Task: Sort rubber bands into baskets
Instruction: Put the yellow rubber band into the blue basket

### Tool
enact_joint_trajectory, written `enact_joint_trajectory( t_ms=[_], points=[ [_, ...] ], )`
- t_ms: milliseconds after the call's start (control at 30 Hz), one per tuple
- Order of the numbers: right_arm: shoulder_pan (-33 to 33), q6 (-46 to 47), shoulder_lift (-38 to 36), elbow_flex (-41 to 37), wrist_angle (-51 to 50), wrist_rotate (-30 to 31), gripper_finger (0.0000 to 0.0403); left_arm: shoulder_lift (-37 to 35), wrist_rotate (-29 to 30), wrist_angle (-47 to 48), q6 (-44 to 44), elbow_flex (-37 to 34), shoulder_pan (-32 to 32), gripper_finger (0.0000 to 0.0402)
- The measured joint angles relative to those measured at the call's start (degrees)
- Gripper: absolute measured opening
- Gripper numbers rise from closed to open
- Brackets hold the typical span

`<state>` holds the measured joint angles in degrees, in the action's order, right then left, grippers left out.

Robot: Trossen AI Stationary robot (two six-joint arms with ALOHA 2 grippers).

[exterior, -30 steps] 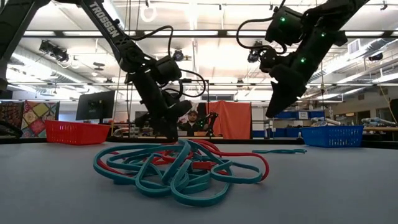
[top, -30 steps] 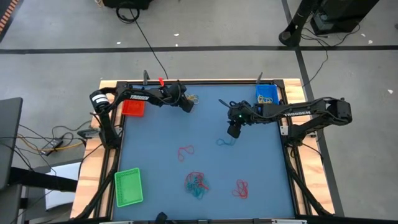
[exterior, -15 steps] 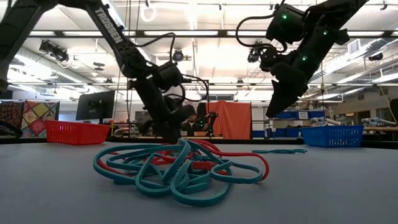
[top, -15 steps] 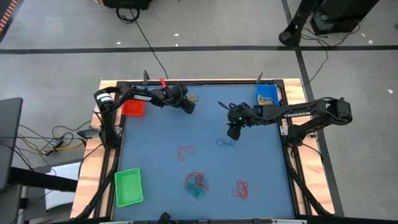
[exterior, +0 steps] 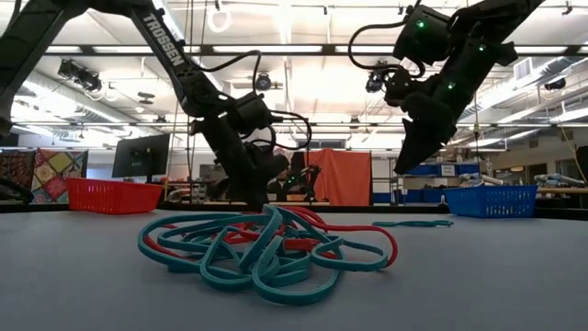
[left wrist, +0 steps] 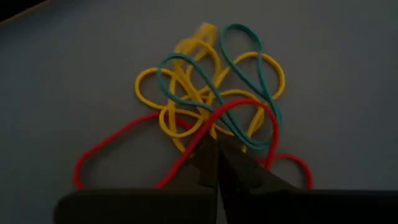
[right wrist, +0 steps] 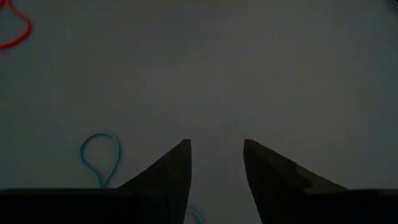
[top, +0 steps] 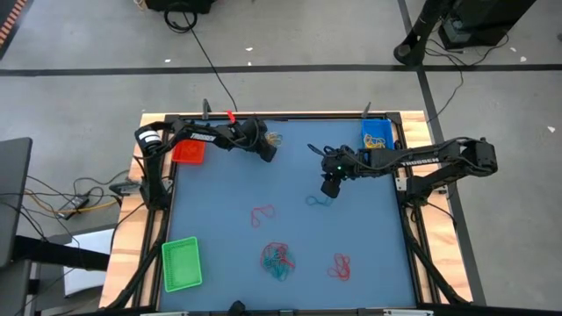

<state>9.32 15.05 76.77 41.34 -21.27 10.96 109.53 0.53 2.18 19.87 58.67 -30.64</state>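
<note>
From above, the blue worktop (top: pixel 290 211) carried three baskets set out toward its edges, presumably so each colour had its own drop: a red basket (top: pixel 187 152) at the far left corner, a blue basket (top: pixel 377 132) at the far right, a green basket (top: pixel 181 263) at the near left. Rubber bands lay in five patches: a yellowish tangle (top: pixel 273 139) under the left pincer (top: pixel 267 151), a teal band (top: pixel 318 201) just below the right pincer (top: pixel 328 186), a red loop (top: pixel 262 213) mid-worktop, a mixed red and teal heap (top: pixel 277 258) and a red cluster (top: pixel 340 266) near the front edge.

At table height, the mixed heap (exterior: pixel 266 246) filled the foreground, its bands too interlaced to count. The left pincer (exterior: pixel 250 198) reached down to the surface behind it, while the right pincer (exterior: pixel 404 164) hung clear above the worktop, likely lining up over the teal band. Red (exterior: pixel 114 196) and blue (exterior: pixel 503 199) baskets showed at either side.

Past the left wrist, the left pincer (left wrist: pixel 217 163) was closed, its tips together over a red band (left wrist: pixel 124 152) at the edge of the tangle, probably to pull it free for the red basket; whether it truly held the band I cannot tell. Yellow bands (left wrist: pixel 186 93), several but uncountable, and what looked like one or two teal bands (left wrist: pixel 249 68) were knotted with it.

Past the right wrist, the right pincer (right wrist: pixel 216 158) stood open and empty over bare worktop, one teal loop (right wrist: pixel 99 155) just beside a finger and a red band (right wrist: pixel 12 28) farther off.
</note>
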Motion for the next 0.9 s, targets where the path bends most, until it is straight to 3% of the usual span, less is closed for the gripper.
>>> enact_joint_trajectory(
  t_ms=[300, 467, 533, 600, 700, 767, 833, 900],
  points=[
    [-1.0, 0.3, 0.0, 0.0, -2.0, -1.4, 0.0136, -10.0, 0.7, 9.9, -5.8, 0.3, 4.8, 0.0002],
    [-1.5, -1.3, 0.0, 0.0, -1.0, -12.0, 0.0136, -16.9, -7.3, 14.3, -10.3, 0.3, 9.6, 0.0002],
    [-1.9, -1.1, 0.0, 0.0, 0.4, -14.2, 0.0136, -19.0, -11.6, 14.0, -9.7, 0.3, 11.0, 0.0002],
    [-2.4, -0.4, 0.0, 0.0, 1.4, -14.9, 0.0135, -19.8, -12.3, 13.5, -9.8, 0.3, 11.7, 0.0001],
    [-2.9, 0.4, 0.0, 0.0, 2.4, -15.1, 0.0133, -18.7, -5.9, 19.3, -8.7, 1.0, 9.2, 0.0001],
    [-3.3, 1.1, 0.0, 0.0, 2.2, -15.1, 0.0133, -17.1, -4.7, 23.9, -7.7, 1.1, 6.1, 0.0001],
    [-3.6, 1.5, 0.0, 0.0, 2.2, -15.1, 0.0133, -16.3, -6.9, 24.6, -7.6, 0.9, 4.3, 0.0001],
    [-3.7, 1.5, 0.0, 0.0, 2.2, -15.1, 0.0133, -16.3, -12.7, 23.4, -8.7, 0.9, 4.2, 0.0001]
  ],
)
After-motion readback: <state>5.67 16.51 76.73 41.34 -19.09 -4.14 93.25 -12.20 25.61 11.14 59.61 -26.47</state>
